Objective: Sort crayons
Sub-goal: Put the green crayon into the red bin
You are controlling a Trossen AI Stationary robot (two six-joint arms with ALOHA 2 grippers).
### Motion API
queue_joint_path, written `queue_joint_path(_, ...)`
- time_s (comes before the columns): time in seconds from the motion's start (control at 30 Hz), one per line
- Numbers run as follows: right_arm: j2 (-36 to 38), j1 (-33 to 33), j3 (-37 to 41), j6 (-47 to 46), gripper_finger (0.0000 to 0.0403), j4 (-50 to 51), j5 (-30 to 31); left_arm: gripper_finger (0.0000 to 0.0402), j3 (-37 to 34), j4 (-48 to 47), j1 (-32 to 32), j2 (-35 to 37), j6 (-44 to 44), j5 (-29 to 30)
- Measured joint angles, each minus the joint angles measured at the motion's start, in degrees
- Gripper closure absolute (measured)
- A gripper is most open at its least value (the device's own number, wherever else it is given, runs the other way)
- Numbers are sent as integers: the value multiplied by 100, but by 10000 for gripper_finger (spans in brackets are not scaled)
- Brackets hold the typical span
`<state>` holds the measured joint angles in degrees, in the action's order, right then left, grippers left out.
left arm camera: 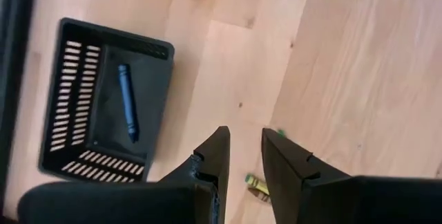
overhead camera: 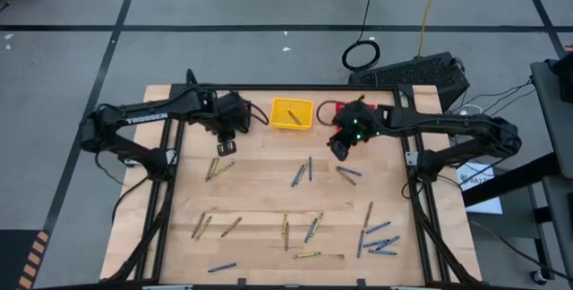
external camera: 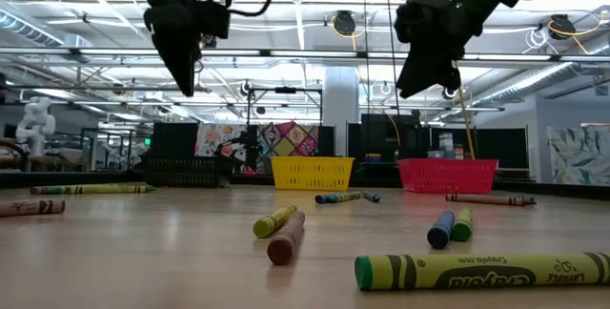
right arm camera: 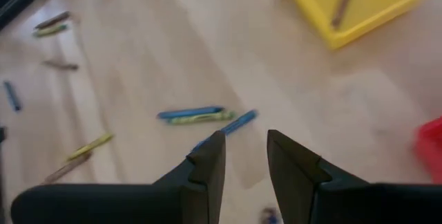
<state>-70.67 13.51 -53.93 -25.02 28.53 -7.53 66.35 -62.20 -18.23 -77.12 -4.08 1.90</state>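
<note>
My left gripper (left arm camera: 243, 156) and right gripper (right arm camera: 246, 156) are hovering spread, empty. "TROSSEN" is showing on my left arm (overhead camera: 148, 118). Crayons (overhead camera: 303, 173) are lying scattered toward 6 o'clock. Only my left wrist view is showing a blue crayon (left arm camera: 127, 101) inside the black basket (left arm camera: 153, 103).

Crayons (overhead camera: 309, 229) — blue, olive, brown — lie flat, scattered across the table.
</note>
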Motion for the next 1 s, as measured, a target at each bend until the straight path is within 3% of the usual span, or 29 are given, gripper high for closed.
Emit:
queue_joint_path(0.27,-67,-779,0,-511,307,-88,511,322,0,-124,585,100,332,37)
queue_joint_path(0.43,-501,-1101,0,-538,307,-97,593,322,-44,-117,1140,102,964,67)
queue_joint_path(0.63,-1192,-1252,2,339,307,-673,597,322,-290,111,1940,100,1426,203)
queue_joint_path(1.0,-1924,-1206,2,1680,307,-1425,598,322,-352,152,2592,100,2031,294)
